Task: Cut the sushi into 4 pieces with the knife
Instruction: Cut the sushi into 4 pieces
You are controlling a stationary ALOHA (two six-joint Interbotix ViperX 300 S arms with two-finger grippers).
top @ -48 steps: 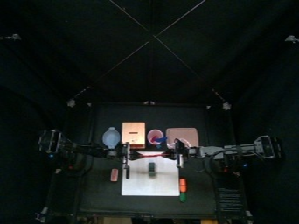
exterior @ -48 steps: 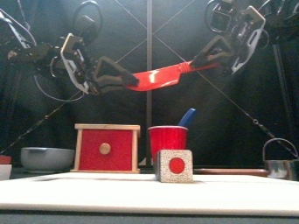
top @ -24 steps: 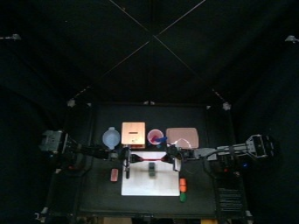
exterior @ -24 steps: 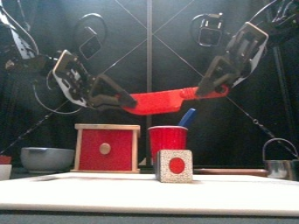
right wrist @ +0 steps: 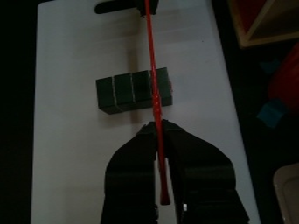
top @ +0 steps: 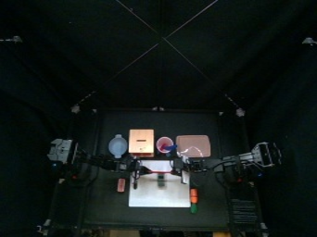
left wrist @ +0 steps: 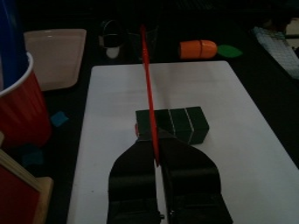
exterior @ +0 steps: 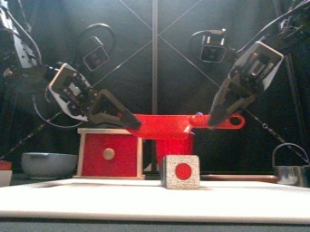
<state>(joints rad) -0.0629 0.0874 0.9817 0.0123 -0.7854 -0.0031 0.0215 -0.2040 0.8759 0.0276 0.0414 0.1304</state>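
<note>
My left tool [exterior: 125,121] is clenched on one end of the red knife [exterior: 182,123] and my right tool [exterior: 219,118] is clenched on the other. The blade hangs level between them, running from left to right. Both wrist views show each pair of jaws pinched tight on the thin red edge.

Below the blade, and clearly apart from it in the front view, the sushi roll [exterior: 182,170] lies on the white cutting board [exterior: 109,196], near the board's middle. The board rests on the worktop [left wrist: 271,127]. The roll points front to back, so the knife crosses it squarely. I cannot tell which of its seams the edge is over. Behind the knife stand the red cup [exterior: 175,148] and the wooden box [exterior: 111,152].

As I judge it, no cut is made yet. The roll's dark green blocks sit pressed together in one piece, and no block lies off on its own. The knife is picked up, shared between the arms and lined up, but every cut needed for four pieces is still to do.

Against a second ago, the knife is a good deal lower. Then it hung high above the cup and sagged at a slant. Half a second ago it was partway down. Now it is flat and covers the cup's rim. The roll has not moved.
</note>
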